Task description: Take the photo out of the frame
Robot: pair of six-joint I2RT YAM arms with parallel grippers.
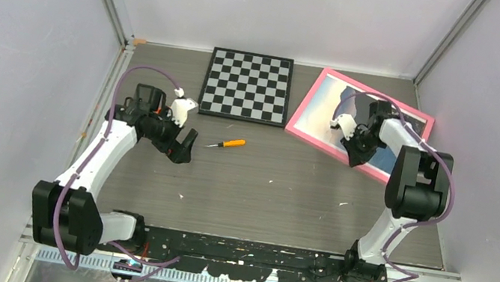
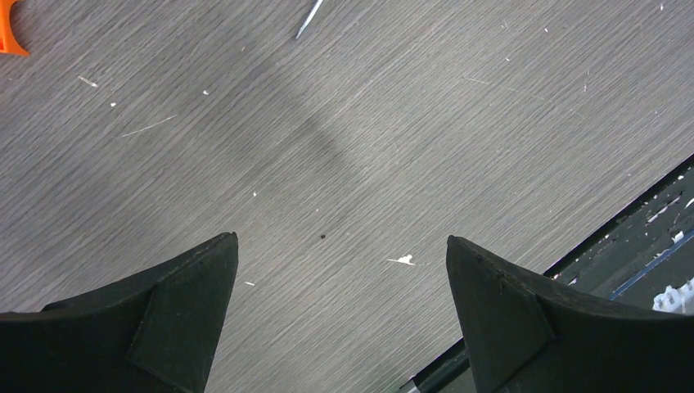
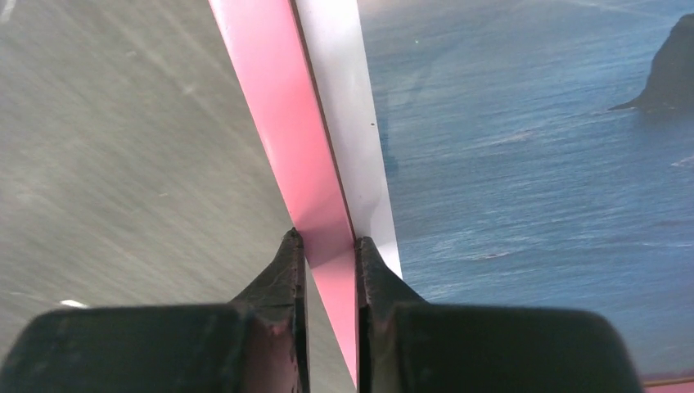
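The frame (image 1: pixel 306 101), with its thin pink border, lies at the back right of the table. The photo (image 1: pixel 328 104), a blue seascape, faces up inside it. My right gripper (image 1: pixel 352 157) is at the frame's near edge. In the right wrist view it (image 3: pixel 326 241) is shut on the pink border (image 3: pixel 282 131), one finger on the table side and one on the photo's white strip (image 3: pixel 348 123). Blue water and a dark cliff of the photo (image 3: pixel 524 164) fill the right. My left gripper (image 1: pixel 183 152) hovers open over bare table (image 2: pixel 342 239), holding nothing.
A black-and-white chessboard (image 1: pixel 247 85) lies at the back centre, left of the frame. An orange-handled screwdriver (image 1: pixel 230 143) rests on the table right of the left gripper; its metal tip shows in the left wrist view. Side walls enclose the table.
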